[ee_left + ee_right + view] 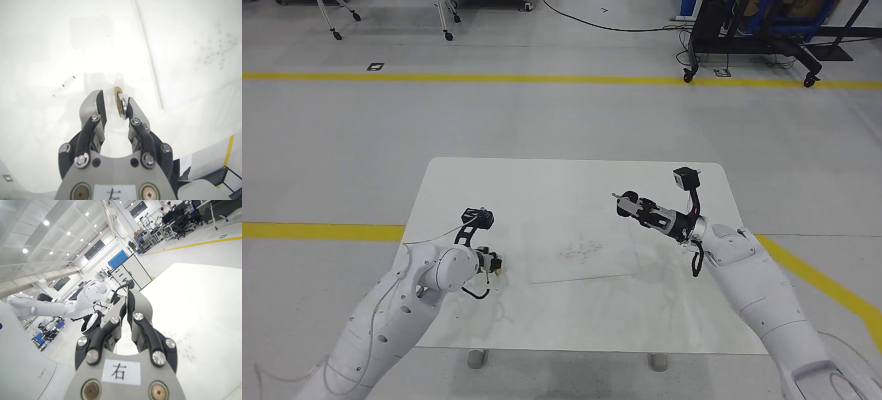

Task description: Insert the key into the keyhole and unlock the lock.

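The lock (119, 102) is stood on edge on the table (56, 56) between the left gripper's (115, 97) parted fingers, ready for clamping; the right gripper (128, 294) is held raised, closed on seemingly the key (616, 196), for insertion.

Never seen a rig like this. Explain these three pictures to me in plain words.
This is a two-armed robot at a white table. The top view looks down from above its arms; each of the other two pictures comes from a camera on one wrist. On the table lies a thin white mat with dark specks. The left gripper is open around a brass padlock, which stands on edge against one pad. The right gripper is raised off the table, fingers pressed shut; what, if anything, they pinch is too small to tell.
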Tool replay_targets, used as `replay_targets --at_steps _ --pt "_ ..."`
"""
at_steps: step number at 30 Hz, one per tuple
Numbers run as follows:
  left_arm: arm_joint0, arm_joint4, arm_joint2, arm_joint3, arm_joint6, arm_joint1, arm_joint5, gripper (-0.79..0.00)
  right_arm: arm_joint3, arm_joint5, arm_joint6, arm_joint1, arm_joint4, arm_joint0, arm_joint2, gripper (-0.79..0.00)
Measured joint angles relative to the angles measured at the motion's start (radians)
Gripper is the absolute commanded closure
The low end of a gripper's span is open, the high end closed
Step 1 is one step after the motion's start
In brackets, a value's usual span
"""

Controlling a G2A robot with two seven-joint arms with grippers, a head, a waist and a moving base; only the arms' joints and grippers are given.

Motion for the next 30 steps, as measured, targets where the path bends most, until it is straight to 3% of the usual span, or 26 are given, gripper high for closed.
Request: replay_targets --at_steps 1,17,24,30 --pt "0.002 0.002 -0.002 -0.001 0.001 -0.001 0.001 0.000 0.000 0.000 0.000 0.000 0.000 0.000 0.000 0.000" --pt "0.015 0.021 -0.017 -0.031 -0.068 -0.005 0.008 0.000 0.000 0.000 0.000 0.000 0.000 0.000 0.000 0.000" --pt "0.052 -0.099 -0.089 -0.043 0.179 -0.010 -0.125 0.000 0.000 0.000 0.000 0.000 0.000 0.000 0.000 0.000" --pt "0.077 -0.167 -0.142 -0.037 0.412 -0.011 -0.327 0.000 0.000 0.000 0.000 0.000 0.000 0.000 0.000 0.000"
